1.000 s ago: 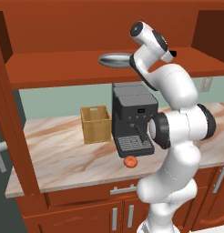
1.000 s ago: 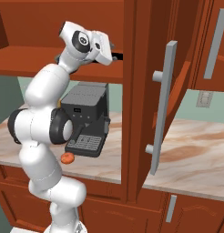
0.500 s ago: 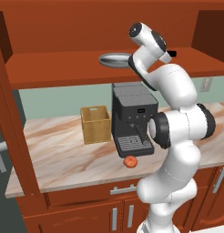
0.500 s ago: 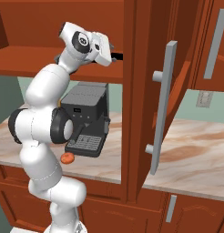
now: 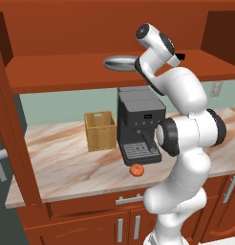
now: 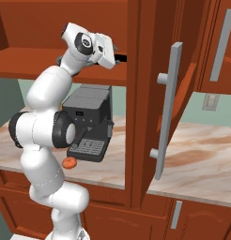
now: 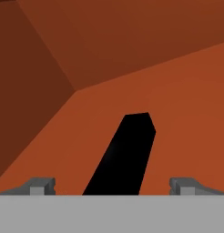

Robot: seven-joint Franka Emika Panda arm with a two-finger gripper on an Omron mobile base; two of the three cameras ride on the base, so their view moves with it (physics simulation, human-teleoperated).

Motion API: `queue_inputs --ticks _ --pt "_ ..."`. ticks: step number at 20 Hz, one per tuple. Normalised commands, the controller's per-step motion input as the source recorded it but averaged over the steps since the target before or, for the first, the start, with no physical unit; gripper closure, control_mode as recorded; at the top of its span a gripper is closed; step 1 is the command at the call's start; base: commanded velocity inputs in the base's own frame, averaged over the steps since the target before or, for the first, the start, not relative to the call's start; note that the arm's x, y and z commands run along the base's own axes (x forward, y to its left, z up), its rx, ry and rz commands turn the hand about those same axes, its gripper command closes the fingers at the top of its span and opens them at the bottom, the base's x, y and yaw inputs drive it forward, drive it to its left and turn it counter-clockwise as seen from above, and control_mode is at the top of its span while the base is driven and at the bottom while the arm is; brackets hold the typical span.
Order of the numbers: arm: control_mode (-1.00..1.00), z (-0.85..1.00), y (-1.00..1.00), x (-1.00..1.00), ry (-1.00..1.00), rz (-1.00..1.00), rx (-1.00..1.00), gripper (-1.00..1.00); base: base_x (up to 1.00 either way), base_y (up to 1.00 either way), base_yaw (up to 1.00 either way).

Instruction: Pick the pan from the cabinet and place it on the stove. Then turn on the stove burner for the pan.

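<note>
Silver-grey and shallow, the pan (image 5: 120,63) lies flat on the red-brown shelf of the cabinet (image 5: 67,72), its round rim showing just left of the robot's wrist. Against the frames of a second ago nothing has visibly moved: arm, pan and counter things sit in the same places. In the hand view the pan's dark handle (image 7: 125,154) runs up from the bottom edge between the two finger tips, and the gripper (image 7: 113,185) stands wide open around it, with bare shelf showing between the handle and each tip, so nothing is gripped. From the right, one open cabinet door with a long silver bar handle (image 6: 165,110) stands edge-on. Below the shelf a dark coffee machine (image 5: 138,124) sits on the marble counter (image 5: 57,162) beside a woven basket (image 5: 100,130), with a small red fruit (image 5: 136,170) in front. No lettering can be read anywhere.
</note>
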Motion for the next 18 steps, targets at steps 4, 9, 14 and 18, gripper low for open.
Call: queue_inputs --ticks 4,9,14,18 --pt "-1.0 -0.27 0.09 0.05 0.0 0.0 0.0 -1.0 0.0 0.0 0.0" --pt "-1.0 -0.28 0.1 0.11 0.0 0.0 0.01 1.0 0.0 0.0 0.0" --pt "-1.0 -0.24 0.05 0.12 0.0 0.01 0.02 1.0 0.0 0.0 0.0" --pt "-1.0 -0.15 0.02 0.01 0.02 0.01 0.0 1.0 0.0 0.0 0.0"
